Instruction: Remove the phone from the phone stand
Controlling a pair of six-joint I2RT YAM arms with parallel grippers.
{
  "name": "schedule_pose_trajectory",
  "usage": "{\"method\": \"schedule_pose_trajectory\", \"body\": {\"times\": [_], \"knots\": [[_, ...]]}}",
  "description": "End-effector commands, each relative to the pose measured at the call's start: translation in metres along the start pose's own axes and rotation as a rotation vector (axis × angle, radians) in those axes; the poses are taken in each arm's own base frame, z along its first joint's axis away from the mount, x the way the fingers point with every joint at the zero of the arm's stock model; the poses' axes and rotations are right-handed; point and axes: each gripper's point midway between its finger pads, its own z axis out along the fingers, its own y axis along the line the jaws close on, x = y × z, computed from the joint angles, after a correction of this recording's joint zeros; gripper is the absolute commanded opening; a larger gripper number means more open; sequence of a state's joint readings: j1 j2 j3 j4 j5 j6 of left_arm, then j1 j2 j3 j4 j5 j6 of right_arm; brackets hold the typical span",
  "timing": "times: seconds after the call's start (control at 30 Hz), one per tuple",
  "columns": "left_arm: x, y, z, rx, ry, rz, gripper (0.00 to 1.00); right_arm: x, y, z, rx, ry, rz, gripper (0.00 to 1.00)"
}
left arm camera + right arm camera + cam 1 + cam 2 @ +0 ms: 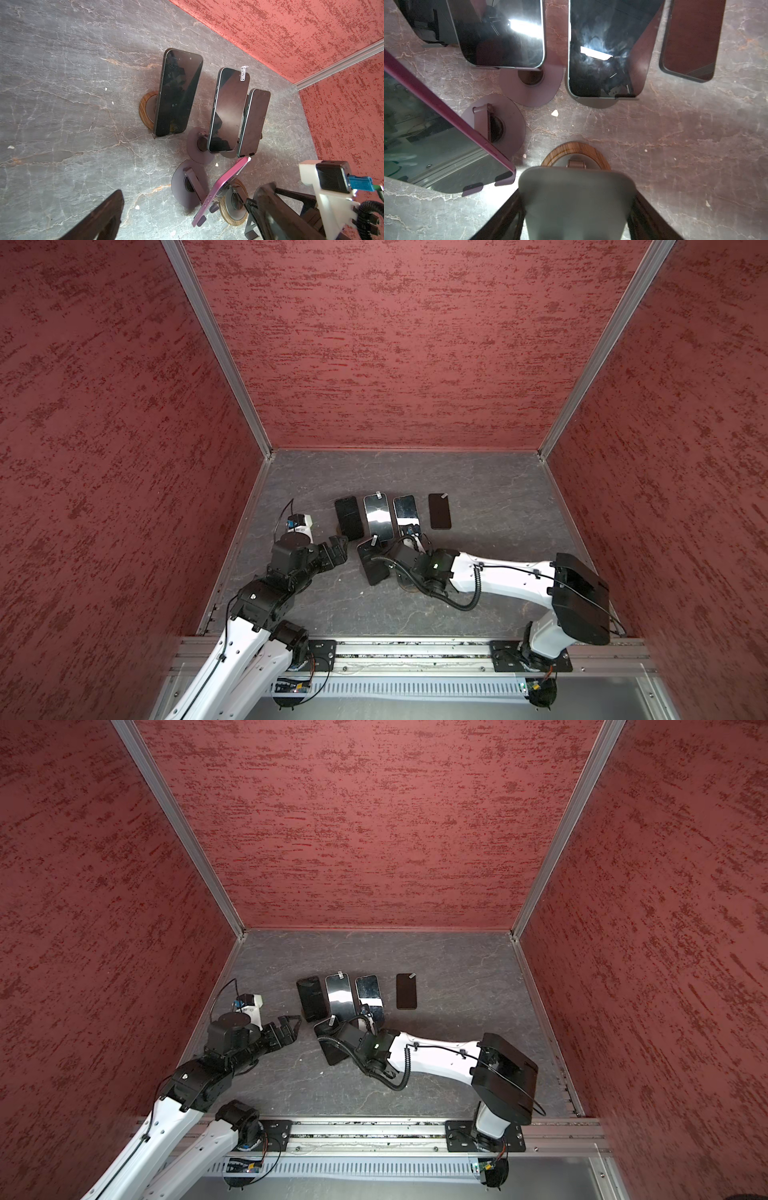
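Note:
A magenta-edged phone (pixel 374 562) (pixel 220 187) (pixel 436 145) leans on a purple phone stand (pixel 182 185) (pixel 506 124), its lower edge in the stand's two lips. Next to it stands a wood-ringed stand (pixel 591 151) (pixel 228 218). Its grey plate (pixel 577 197) sits between the fingers of my right gripper (pixel 576 207), both fingers against the plate's side edges. No phone shows on that plate. My left gripper (pixel 338 547) (pixel 289 1025) (pixel 189 216) hovers open just left of the magenta phone, holding nothing.
Behind, three more phones (pixel 348 517) (pixel 378 516) (pixel 405 512) lean on their stands in a tight row. A dark phone (pixel 439 511) lies flat on the stone table (pixel 498 489) to their right. Red walls enclose three sides.

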State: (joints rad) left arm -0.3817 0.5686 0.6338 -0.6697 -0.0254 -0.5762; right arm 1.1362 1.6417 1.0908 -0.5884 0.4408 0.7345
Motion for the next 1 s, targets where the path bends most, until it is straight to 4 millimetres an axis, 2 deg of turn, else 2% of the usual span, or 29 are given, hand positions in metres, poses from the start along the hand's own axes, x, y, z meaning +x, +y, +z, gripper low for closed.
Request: {"method": "schedule_pose_trajectory", "body": {"times": [0.0,0.17,0.33,0.57,0.83,0.97], "knots": [[-0.001,-0.003,-0.006,0.013,-0.005,-0.018,1.00,-0.002,-0.002,0.003,0.023,-0.024,0.002,0.65],[-0.004,-0.006,-0.012,0.032,-0.017,-0.032,1.00,-0.001,0.004,0.003,-0.017,-0.030,0.002,0.59],[0.000,-0.003,-0.010,0.018,-0.005,-0.033,1.00,0.000,0.007,0.001,-0.043,-0.031,0.007,0.54],[-0.005,-0.008,-0.002,0.047,-0.033,-0.034,1.00,-0.012,0.006,-0.014,-0.058,-0.059,0.024,0.51],[-0.011,-0.017,0.010,0.067,-0.026,-0.024,1.00,-0.035,-0.010,-0.041,-0.038,-0.141,0.061,0.50],[-0.013,-0.020,0.016,0.077,-0.030,-0.027,1.00,-0.042,-0.029,-0.046,0.014,-0.136,0.078,0.49]]}}
